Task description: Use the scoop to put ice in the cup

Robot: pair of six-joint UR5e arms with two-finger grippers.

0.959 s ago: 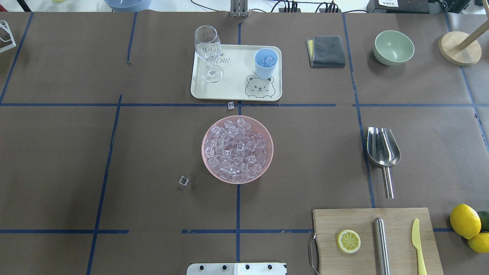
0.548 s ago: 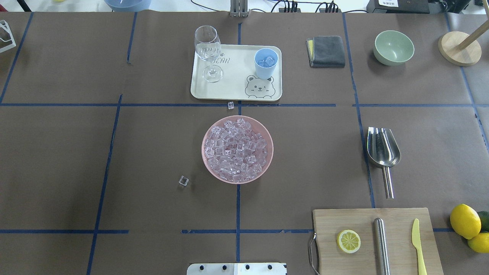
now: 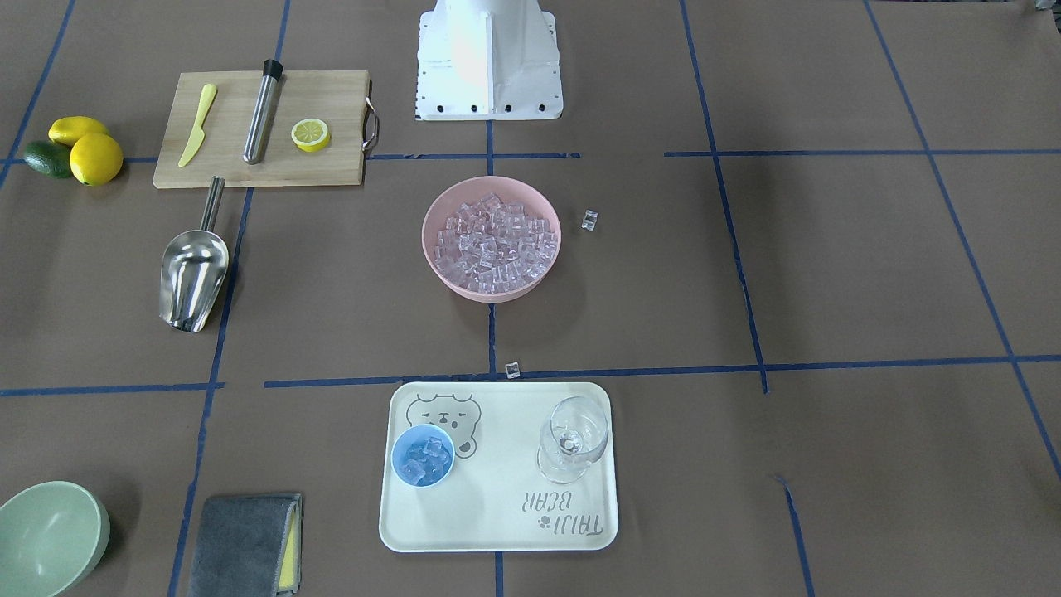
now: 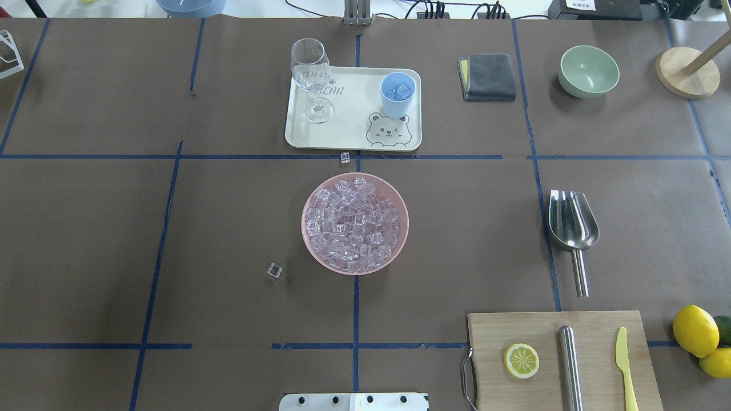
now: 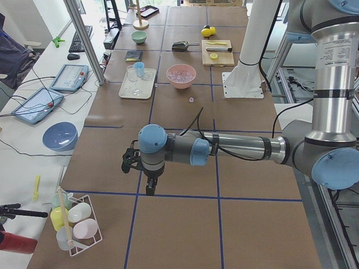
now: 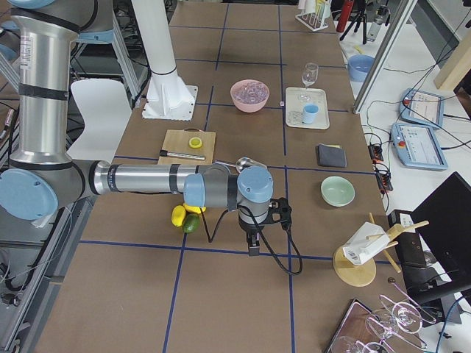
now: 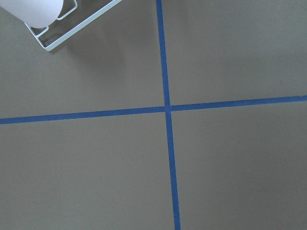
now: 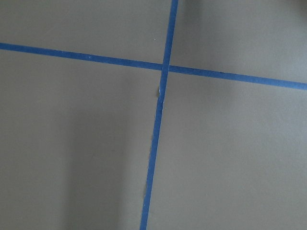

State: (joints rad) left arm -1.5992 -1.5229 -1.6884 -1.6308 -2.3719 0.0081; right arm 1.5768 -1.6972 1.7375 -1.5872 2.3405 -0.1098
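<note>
The ice (image 4: 354, 222) fills a pink bowl (image 4: 308, 245) at the table's middle; two loose cubes lie beside it (image 4: 274, 270) (image 4: 345, 157). The light-blue cup (image 4: 397, 94) stands on a cream tray (image 4: 342, 134) and holds a few cubes. The steel scoop (image 4: 572, 227) lies empty on the table to the right, handle toward the robot. My left gripper (image 5: 150, 189) hangs over bare table far to the left. My right gripper (image 6: 252, 246) hangs far to the right. Both show only in the side views, so I cannot tell whether they are open or shut.
A wine glass (image 4: 311, 77) shares the tray. A cutting board (image 4: 562, 359) carries a lemon slice, a steel cylinder and a yellow knife. Lemons (image 4: 695, 330), a grey cloth (image 4: 488, 76), a green bowl (image 4: 589, 71) and a wooden stand (image 4: 687, 71) sit along the right side.
</note>
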